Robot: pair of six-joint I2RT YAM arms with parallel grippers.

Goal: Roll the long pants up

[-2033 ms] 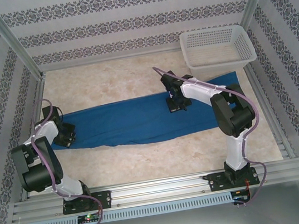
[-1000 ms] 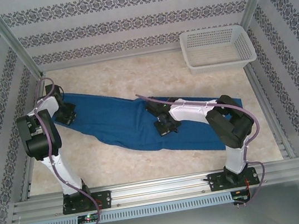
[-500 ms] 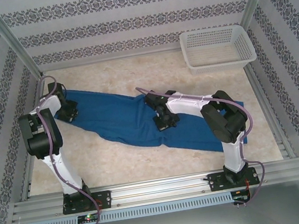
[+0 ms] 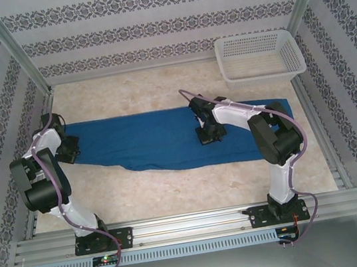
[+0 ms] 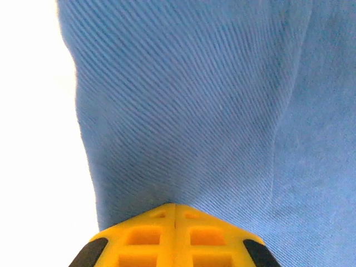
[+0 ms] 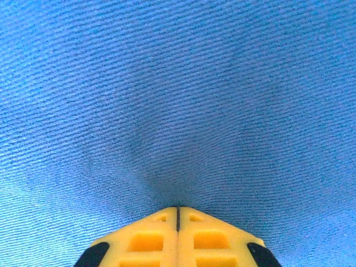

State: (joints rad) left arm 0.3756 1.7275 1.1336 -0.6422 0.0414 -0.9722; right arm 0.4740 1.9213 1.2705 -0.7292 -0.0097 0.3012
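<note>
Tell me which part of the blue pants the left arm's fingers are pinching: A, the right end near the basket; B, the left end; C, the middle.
B: the left gripper sits at the left end of the long pants, its fingers closed on puckered cloth.

The place is a robot test cell in a lab. Aluminium frame posts [image 4: 15, 50] stand at the corners of the marble-patterned bench [image 4: 132, 93], wallpapered panels [image 4: 149, 24] enclose it behind, and a cabled left arm [image 4: 45, 187] and right arm [image 4: 277, 139] bolt to a slotted rail [image 4: 192, 224] along its near edge.
</note>
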